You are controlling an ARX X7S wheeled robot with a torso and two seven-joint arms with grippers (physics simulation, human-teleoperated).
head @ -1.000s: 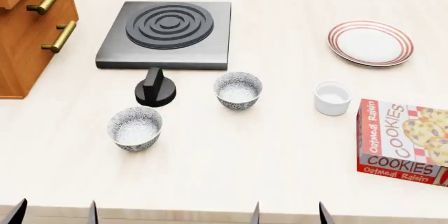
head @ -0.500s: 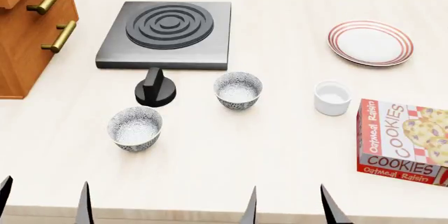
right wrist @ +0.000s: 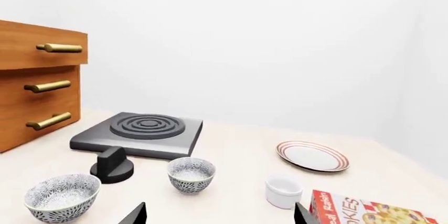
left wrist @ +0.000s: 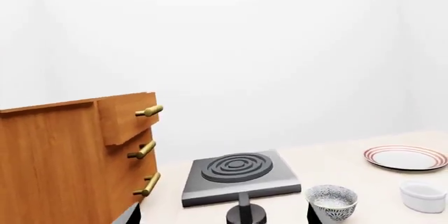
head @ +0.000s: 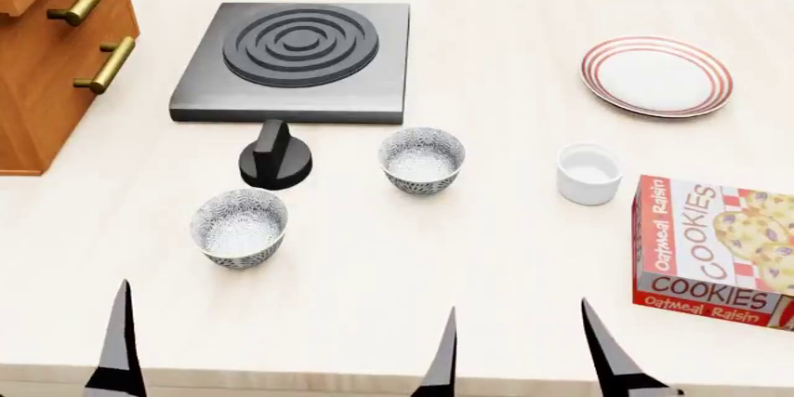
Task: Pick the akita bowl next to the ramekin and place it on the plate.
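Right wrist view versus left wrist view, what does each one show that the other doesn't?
Only the right wrist view shows the second patterned bowl and the cookie box. The left wrist view shows nothing extra. Both share the drawers, hotplate, black knob, the patterned bowl beside the white cup, the white cup and red-ringed plate.

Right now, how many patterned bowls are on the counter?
2. One bowl stands nearer the ramekin, just in front of the stove. The other bowl stands further left, in front of the black knob.
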